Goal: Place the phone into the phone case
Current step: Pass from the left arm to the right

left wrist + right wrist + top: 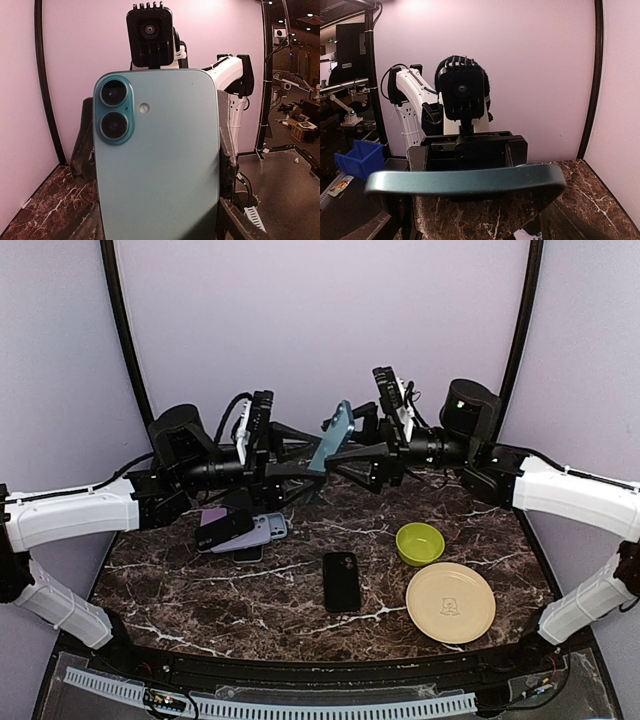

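The teal phone (pixel 334 436) is held up in the air between my two raised arms, tilted and well above the table. My left gripper (pixel 314 466) is shut on it across its width. In the left wrist view its back and twin camera lenses (pixel 114 111) fill the picture, with a dark finger (pixel 83 150) pressed to each long side. My right gripper (pixel 352 456) faces it with jaws spread wide. In the right wrist view the phone's edge (pixel 465 181) runs across, just past the spread fingers (pixel 559 220). A black phone case (pixel 342 581) lies flat on the table at the centre front.
A pile of other phones and cases (pixel 243 530) lies on the marble table (pixel 180 590) at the left, under the left arm. A green bowl (pixel 420 543) and a beige plate (pixel 450 602) sit at the right front. Purple walls close in the back and sides.
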Controlling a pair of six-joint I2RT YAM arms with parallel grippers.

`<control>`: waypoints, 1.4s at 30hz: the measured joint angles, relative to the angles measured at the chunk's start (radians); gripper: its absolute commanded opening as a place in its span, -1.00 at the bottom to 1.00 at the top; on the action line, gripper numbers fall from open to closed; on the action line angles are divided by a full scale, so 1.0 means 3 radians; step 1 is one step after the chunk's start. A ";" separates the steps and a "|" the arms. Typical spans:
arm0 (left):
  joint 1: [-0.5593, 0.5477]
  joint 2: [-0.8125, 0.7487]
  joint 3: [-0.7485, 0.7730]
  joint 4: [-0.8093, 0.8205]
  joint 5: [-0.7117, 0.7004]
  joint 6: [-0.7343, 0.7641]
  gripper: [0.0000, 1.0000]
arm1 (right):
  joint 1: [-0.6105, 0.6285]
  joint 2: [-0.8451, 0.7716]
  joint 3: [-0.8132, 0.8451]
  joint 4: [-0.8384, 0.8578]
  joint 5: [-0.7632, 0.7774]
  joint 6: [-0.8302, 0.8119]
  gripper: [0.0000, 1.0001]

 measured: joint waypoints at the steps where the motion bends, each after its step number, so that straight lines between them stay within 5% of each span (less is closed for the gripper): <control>1: 0.0000 0.0000 -0.0003 0.0015 0.0005 -0.0018 0.00 | 0.0003 0.0001 0.0000 -0.0005 -0.0017 -0.0011 0.55; 3: 0.0000 0.0001 -0.0003 0.0048 0.0015 -0.0061 0.00 | 0.0006 0.0001 0.0000 -0.0010 -0.0079 -0.0018 0.29; 11: -0.0009 0.0001 -0.0004 0.0106 0.0029 -0.0149 0.08 | 0.0023 -0.0038 0.0000 -0.0017 -0.0095 0.0028 -0.10; 16: -0.0015 0.0001 -0.0003 0.0053 -0.0004 -0.0168 0.76 | 0.0024 -0.0048 0.0000 -0.0064 -0.0074 0.0107 -0.34; 19: -0.0015 -0.0001 0.0037 -0.0178 -0.0070 -0.0118 0.87 | 0.0025 -0.0050 0.0000 -0.0181 0.0011 0.0196 -0.52; 23: -0.0015 -0.0052 0.0046 -0.0603 -0.0256 0.0018 0.93 | 0.0025 -0.0074 0.0000 -0.0506 0.0341 0.0300 -0.53; 28: -0.0015 -0.0175 0.0046 -0.1092 -0.0542 0.0186 0.86 | 0.0025 -0.0165 -0.0057 -0.0866 0.0914 0.0468 -0.56; 36: -0.0051 -0.0037 0.0017 -0.1891 -0.1104 0.0453 0.39 | 0.0025 -0.0191 0.0065 -0.1829 0.2293 0.0792 -0.62; 42: -0.0416 0.0324 -0.0123 -0.2455 -0.1556 0.0782 0.18 | 0.0025 -0.0184 0.0106 -0.2267 0.2914 0.0945 -0.61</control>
